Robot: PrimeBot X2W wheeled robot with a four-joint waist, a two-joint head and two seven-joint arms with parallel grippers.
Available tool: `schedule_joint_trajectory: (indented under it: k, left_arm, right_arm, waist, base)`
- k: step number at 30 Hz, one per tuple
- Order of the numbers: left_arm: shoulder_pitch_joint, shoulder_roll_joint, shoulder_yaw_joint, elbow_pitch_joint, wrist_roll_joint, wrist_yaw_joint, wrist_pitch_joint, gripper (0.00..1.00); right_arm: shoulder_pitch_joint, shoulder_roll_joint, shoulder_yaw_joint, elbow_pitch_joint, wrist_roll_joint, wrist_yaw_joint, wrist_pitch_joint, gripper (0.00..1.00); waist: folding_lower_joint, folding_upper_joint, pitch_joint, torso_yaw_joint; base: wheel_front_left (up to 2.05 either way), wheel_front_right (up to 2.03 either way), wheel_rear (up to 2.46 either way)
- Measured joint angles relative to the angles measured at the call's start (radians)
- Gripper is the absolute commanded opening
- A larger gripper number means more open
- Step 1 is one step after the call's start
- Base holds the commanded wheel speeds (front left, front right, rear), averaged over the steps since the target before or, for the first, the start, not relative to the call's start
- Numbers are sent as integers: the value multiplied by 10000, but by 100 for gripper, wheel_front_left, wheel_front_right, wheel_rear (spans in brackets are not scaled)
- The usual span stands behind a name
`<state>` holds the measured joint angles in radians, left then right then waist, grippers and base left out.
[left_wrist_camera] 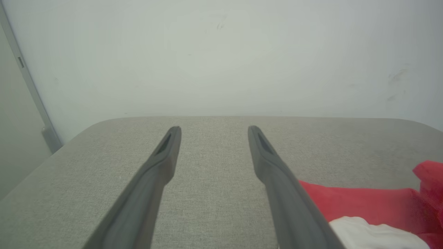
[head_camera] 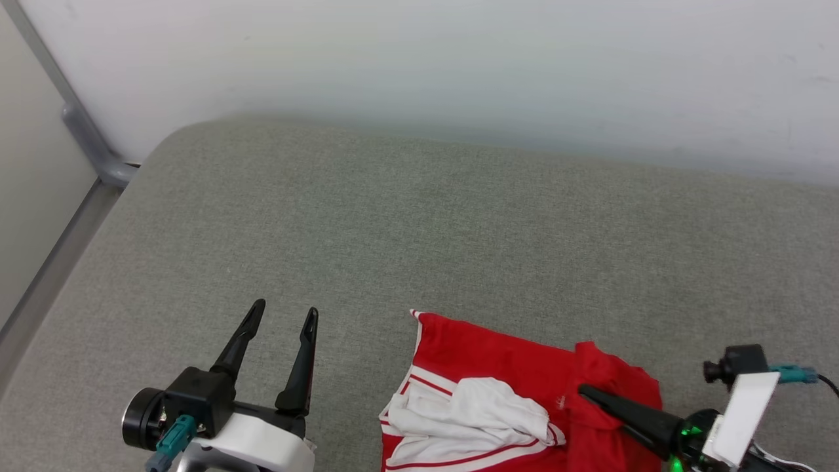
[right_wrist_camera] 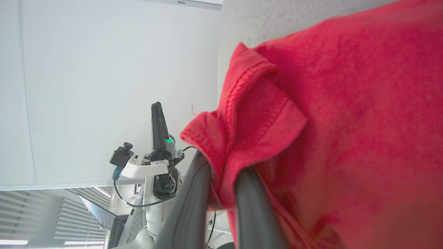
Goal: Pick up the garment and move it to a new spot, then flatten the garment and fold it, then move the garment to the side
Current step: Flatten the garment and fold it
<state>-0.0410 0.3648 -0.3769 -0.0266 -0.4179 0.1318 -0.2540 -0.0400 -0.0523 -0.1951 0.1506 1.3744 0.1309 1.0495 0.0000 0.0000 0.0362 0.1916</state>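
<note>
Red-and-white garment [head_camera: 498, 357], crumpled at the near right of the grey padded surface [head_camera: 393, 229], right gripper [head_camera: 585, 392] pinched narrow on a fold of its red edge, left gripper [head_camera: 286, 309] well apart to its left, fingers wide, empty.

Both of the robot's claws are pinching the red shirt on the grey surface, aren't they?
Not both. Only the right gripper pinches the red shirt, shut on a folded edge in the right wrist view. The left gripper stands open over the grey surface beside the shirt, holding nothing, as the head view shows.
</note>
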Motion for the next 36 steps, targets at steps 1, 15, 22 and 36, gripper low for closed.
schedule_joint_trajectory:
  k: [1, 15, 22, 36]
  left_arm:
    - [-17, -6, -23, 4, 0, -10, 0, 100]
    - [-679, -389, -61, 274, -17, -311, -46, 100]
    - [-820, -610, 75, 502, 12, -460, -61, 100]
    - [-825, -826, 360, 604, 339, -704, -63, 100]
  right_arm:
    - [-68, 2, 372, 27, 215, 0, -217, 0]
    - [-1623, 17, 3939, 1373, 251, 0, -3262, 0]
    - [-1907, 13, 4376, 2010, -84, -2, -4006, 100]
    - [-2135, -585, 5041, 456, -2115, -2, -6376, 100]
  waist:
    - [0, 0, 19, 48]
    - [1, 0, 870, 859]
    - [1, 0, 1227, 975]
    - [1, 0, 935, 534]
  base:
    - [0, 0, 0]
    - [0, 0, 0]
    - [0, 0, 0]
    - [0, 0, 0]
